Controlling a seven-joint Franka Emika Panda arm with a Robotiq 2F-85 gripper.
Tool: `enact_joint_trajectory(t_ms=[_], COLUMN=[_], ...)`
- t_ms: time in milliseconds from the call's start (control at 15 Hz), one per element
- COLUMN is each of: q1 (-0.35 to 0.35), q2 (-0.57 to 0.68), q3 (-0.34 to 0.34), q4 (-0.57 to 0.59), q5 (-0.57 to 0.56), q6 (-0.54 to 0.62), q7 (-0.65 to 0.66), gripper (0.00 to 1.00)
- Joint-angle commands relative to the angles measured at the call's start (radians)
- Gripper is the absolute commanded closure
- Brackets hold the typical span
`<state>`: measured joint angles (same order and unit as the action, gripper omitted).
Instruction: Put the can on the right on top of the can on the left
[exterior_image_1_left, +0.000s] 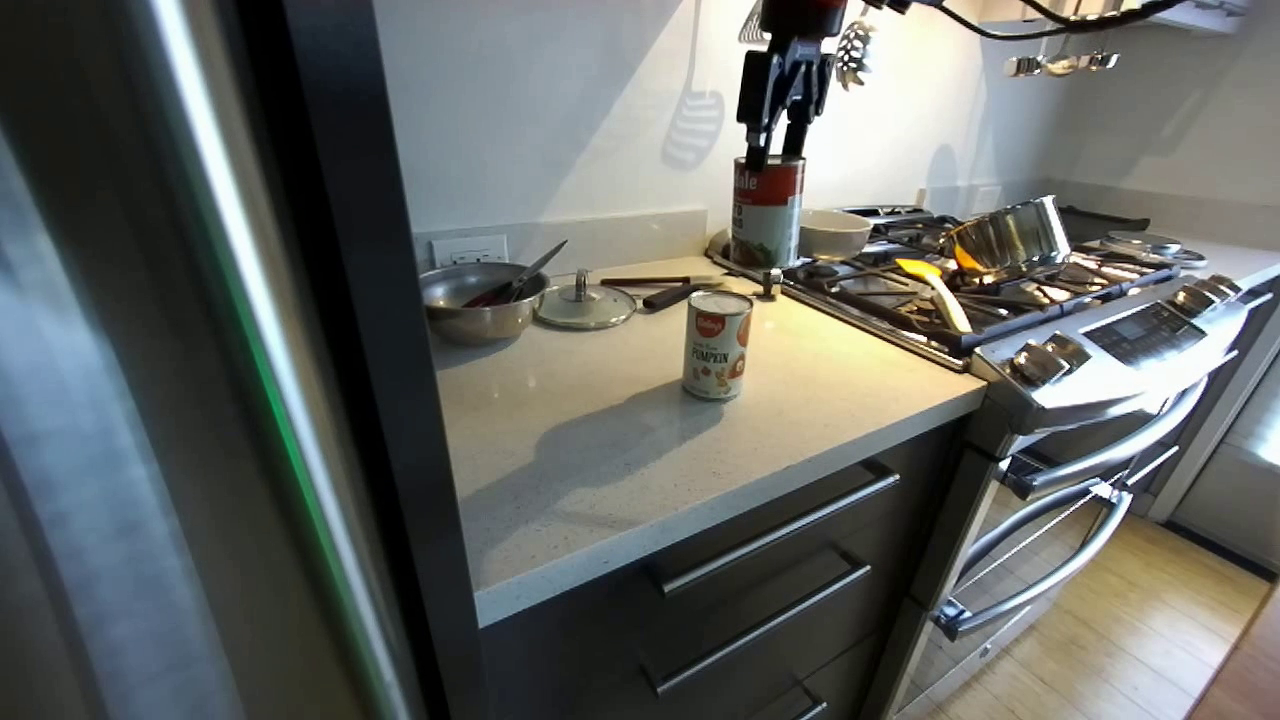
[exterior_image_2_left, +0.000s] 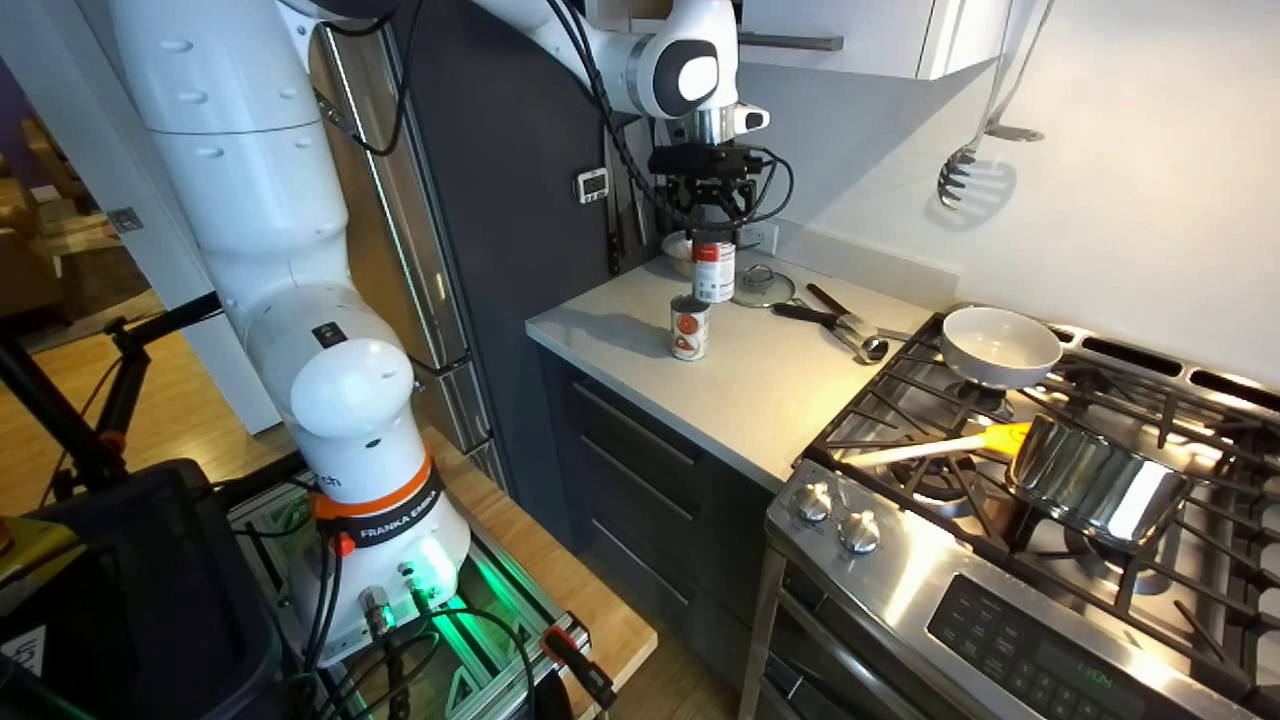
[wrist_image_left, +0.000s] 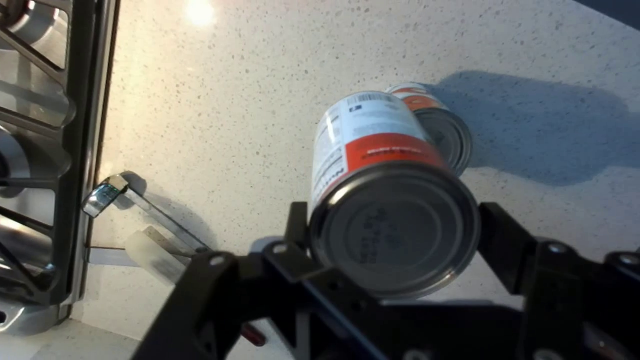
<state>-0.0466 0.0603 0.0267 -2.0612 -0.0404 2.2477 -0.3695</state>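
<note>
Countertop (exterior_image_1_left: 820, 375) below, hand (exterior_image_1_left: 776, 158) clamped on larger can (exterior_image_1_left: 767, 215).

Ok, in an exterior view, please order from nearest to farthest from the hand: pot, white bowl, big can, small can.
1. Big can, in the hand
2. Small can, on the counter
3. White bowl, back of the stove
4. Pot, farther across the stove
</note>
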Motion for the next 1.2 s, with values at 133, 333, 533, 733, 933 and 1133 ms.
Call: enact_joint_trajectory(t_ms=[133,333,533,733,933,1133], q1=[0.037,0.050,0.059,0.064,0.067,0.068], q2=[0.011,0.025,0.033,0.041,0.052,0.057], q3=[0.005,0.011,0.016,0.020,0.024,0.027], q4=[0.054,0.055,0.046,0.040,0.037,0.032], q5=[-0.004,-0.003,-0.006,-0.010,-0.012,-0.019], q6=[-0.053,-0.043,-0.036,-0.022,-0.010,0.004], q7=[0.022,0.021,0.024,0.021,0.016,0.014], gripper=[0.42,0.42,0.42,0.42,0.42,0.42])
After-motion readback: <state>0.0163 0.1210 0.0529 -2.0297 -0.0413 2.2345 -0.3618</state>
